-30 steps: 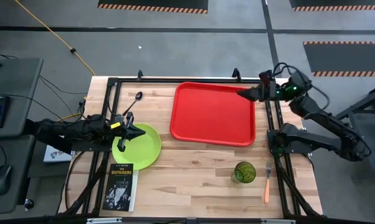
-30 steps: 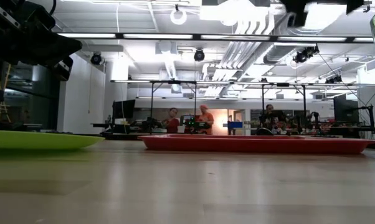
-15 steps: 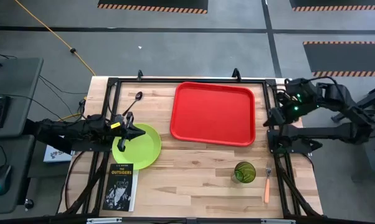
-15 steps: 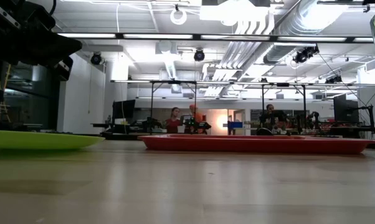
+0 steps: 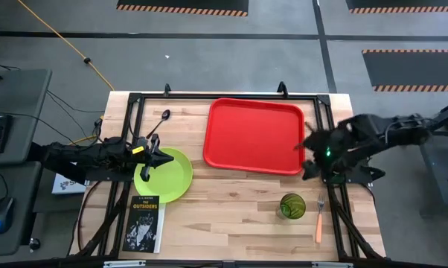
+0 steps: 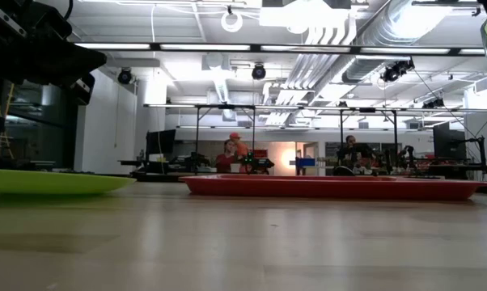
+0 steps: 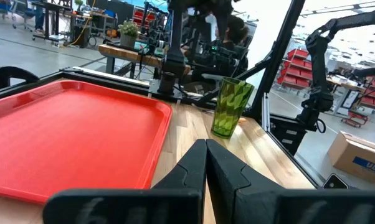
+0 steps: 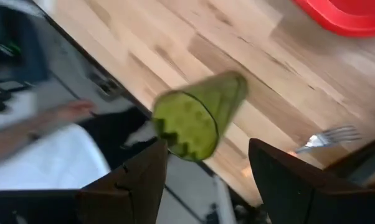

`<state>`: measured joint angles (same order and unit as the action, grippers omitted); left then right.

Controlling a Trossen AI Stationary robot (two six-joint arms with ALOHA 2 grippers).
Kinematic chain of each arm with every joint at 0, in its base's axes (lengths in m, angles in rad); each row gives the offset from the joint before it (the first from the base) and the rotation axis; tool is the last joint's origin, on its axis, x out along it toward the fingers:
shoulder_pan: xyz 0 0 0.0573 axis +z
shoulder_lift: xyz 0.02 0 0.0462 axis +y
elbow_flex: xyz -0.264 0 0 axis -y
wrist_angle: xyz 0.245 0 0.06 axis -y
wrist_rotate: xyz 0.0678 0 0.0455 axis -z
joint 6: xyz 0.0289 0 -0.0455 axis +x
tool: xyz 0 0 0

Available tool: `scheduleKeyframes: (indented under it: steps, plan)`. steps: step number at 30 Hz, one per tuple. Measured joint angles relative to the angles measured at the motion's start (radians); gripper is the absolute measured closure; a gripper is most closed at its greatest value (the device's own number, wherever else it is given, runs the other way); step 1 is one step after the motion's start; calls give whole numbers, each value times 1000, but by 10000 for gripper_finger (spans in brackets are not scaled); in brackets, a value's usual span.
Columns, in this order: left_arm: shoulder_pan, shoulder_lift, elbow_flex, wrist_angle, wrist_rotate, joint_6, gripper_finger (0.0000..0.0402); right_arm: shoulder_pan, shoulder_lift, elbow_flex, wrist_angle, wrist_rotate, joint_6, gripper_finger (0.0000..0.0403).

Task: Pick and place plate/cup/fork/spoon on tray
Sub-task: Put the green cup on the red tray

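The red tray (image 5: 255,135) lies at the table's far middle. The lime-green plate (image 5: 172,177) lies flat to its left. My left gripper (image 5: 167,158) is shut and hovers over the plate's left part; the low view shows it well above the plate (image 6: 49,182). The dark spoon (image 5: 160,125) lies beyond the plate. The green cup (image 5: 292,206) stands upright near the front right, with the orange-handled fork (image 5: 318,221) lying to its right. My right gripper (image 5: 306,158) is open beside the tray's right near corner. In its wrist view (image 8: 206,180) it faces the cup (image 8: 200,118).
A book (image 5: 144,222) lies at the near left, just in front of the plate. Black frame rails (image 5: 336,193) run along the table's left and right sides. Bare wood lies between the plate and the cup. People move in the room beyond (image 6: 235,149).
My right gripper has swung from the tray's far right corner out over the table's right rail. It has then come toward the near edge, to the tray's right near corner, and now faces the cup. My left arm and all the tableware have kept still.
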<state>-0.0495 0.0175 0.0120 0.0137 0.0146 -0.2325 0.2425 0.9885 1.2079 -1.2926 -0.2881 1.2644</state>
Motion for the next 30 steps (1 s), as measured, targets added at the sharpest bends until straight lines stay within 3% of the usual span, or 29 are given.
scheduleKeyframes:
  steps: [9,16,30]
  plan:
    - [0,0,0,0,0,0,401,317,130,0,53,310,231,185]
    - [0,0,0,0,0,0,401,408,263,0,88,310,273,185]
    - [0,0,0,0,0,0,401,413,450,0,84,269,280,185]
